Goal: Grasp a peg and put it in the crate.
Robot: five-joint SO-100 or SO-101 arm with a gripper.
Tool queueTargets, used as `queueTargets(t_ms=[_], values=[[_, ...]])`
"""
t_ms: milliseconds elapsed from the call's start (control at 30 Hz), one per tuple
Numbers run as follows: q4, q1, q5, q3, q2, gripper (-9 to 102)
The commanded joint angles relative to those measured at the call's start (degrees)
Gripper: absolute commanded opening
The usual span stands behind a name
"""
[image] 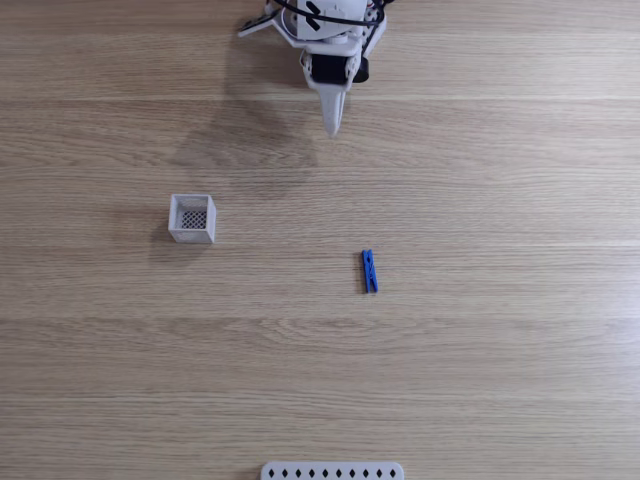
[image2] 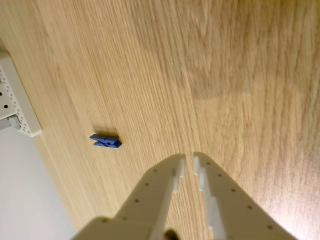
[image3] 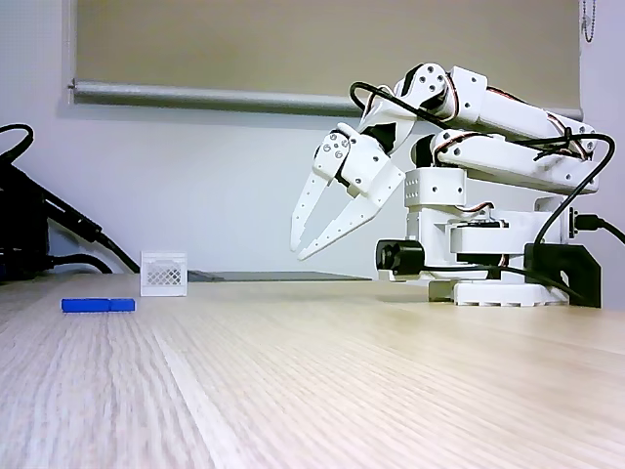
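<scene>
On the wooden desk lies the peg, a slim bright blue clothespin, flat and untouched. It sits well apart from the hand, which hangs above the desk, empty, its fingers nearly together with a thin gap. The crate stands off to the peg's left in the top-down fixed view. A white perforated strip is cut off at the bottom edge.
</scene>
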Motion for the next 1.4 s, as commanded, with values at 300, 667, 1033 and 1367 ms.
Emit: queueTargets(t_ms=[300, 667, 1033, 1367], values=[[-0.26, 0.44, -0.62, -1.85, 0.62, 0], [-0.26, 0.70, -0.62, -1.85, 0.62, 0], [-0.62, -2.11, -5.10, -4.66, -7.21, 0], [-0.62, -4.57, -45.09, -28.13, -45.09, 0]])
